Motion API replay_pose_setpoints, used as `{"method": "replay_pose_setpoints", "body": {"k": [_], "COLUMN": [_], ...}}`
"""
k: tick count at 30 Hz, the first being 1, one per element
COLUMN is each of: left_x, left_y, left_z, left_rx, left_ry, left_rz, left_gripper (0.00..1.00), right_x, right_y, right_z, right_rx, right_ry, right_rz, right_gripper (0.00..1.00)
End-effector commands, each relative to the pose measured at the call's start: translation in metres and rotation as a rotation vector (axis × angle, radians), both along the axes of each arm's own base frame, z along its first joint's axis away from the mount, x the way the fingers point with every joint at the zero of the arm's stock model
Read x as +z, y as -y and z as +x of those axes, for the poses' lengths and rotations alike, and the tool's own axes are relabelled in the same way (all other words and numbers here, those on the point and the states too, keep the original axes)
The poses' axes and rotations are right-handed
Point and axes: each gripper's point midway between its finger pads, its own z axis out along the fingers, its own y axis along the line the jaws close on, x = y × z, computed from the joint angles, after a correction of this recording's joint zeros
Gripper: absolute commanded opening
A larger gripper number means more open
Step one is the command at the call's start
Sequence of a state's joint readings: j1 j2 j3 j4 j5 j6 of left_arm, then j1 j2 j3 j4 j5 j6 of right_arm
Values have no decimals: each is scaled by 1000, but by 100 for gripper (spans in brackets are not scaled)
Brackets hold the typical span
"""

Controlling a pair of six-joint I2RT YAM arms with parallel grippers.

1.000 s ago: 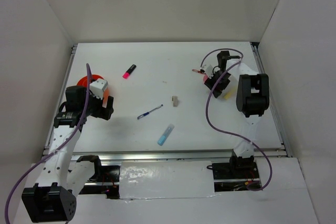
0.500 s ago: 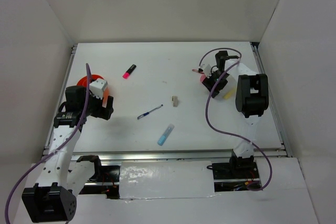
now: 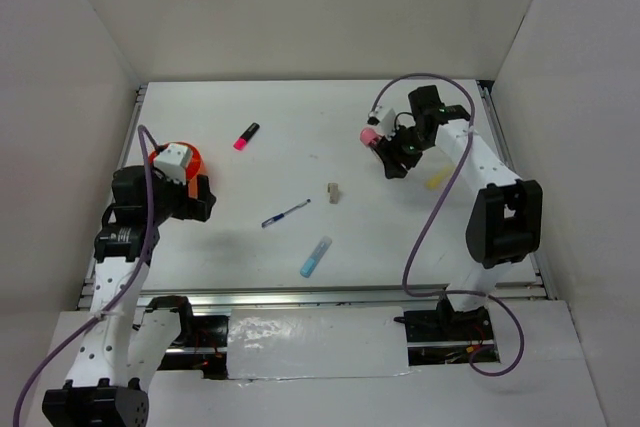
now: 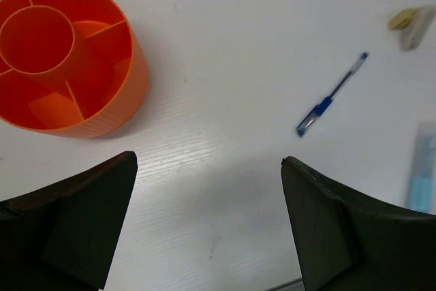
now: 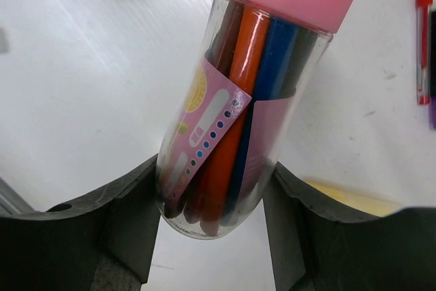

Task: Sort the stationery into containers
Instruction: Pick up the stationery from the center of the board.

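My right gripper (image 3: 386,154) is shut on a clear tube of coloured markers with a pink cap (image 5: 238,100), held above the table at the back right. A yellow highlighter (image 5: 347,199) lies beneath it, and a red pen (image 5: 423,32) lies beside it. The orange container (image 4: 129,86), divided into compartments, stands at the left. Just in front of it my left gripper (image 4: 208,161) hangs open over bare table. A blue pen (image 3: 286,213), a light blue highlighter (image 3: 316,256), a beige block (image 3: 333,191) and a pink highlighter with a black cap (image 3: 246,135) lie loose mid-table.
White walls close the table on the left, back and right. A purple cable loops from the right wrist over the table's right half. A metal rail (image 3: 350,293) runs along the near edge.
The right arm has swung back and left with the marker tube raised in its jaws. The left arm has risen slightly.
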State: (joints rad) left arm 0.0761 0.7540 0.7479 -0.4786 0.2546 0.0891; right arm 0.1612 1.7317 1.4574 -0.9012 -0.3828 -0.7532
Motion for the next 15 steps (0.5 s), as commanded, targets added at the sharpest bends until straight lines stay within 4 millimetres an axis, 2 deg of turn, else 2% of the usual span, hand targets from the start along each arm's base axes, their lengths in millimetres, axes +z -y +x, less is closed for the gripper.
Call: {"method": "replay_pose_setpoints", "body": {"k": [1, 2, 3, 5, 6, 7, 8, 9, 10, 11, 12, 14, 15], "left_x": [65, 77, 91, 112, 127, 134, 140, 141, 149, 151, 152, 164, 165], "left_y": [29, 43, 50, 70, 77, 85, 90, 96, 101, 102, 106, 114, 122], "left_z": [9, 6, 9, 6, 8, 6, 5, 6, 6, 8, 6, 3, -9], "left_rx": [-38, -96, -125, -197, -241, -263, -287, -317, -335, -340, -358, -437, -536], "left_ry": [145, 158, 197, 195, 228, 209, 199, 174, 177, 172, 164, 215, 213], "left_rz": [-220, -284, -325, -459, -495, -563, -601, -639, -683, -701, -715, -700, -686], "left_gripper": [99, 99, 99, 99, 99, 99, 99, 99, 99, 99, 99, 99, 99], "right_x": [44, 51, 69, 83, 102, 111, 111, 128, 133, 135, 144, 147, 153], "right_y": [-36, -45, -56, -76, -84, -90, -101, -108, -113, -124, -128, -137, -144], "right_z": [-15, -20, -27, -37, -45, -50, -60, -65, -71, -81, -88, -102, -114], "right_rx": [56, 67, 92, 129, 149, 163, 187, 212, 233, 273, 296, 350, 392], "right_ry": [75, 84, 125, 163, 213, 239, 237, 295, 311, 319, 342, 346, 352], "right_rz": [146, 179, 224, 279, 318, 339, 359, 386, 396, 408, 420, 439, 455], "right_gripper": [0, 0, 0, 0, 0, 0, 0, 0, 0, 0, 0, 0, 0]}}
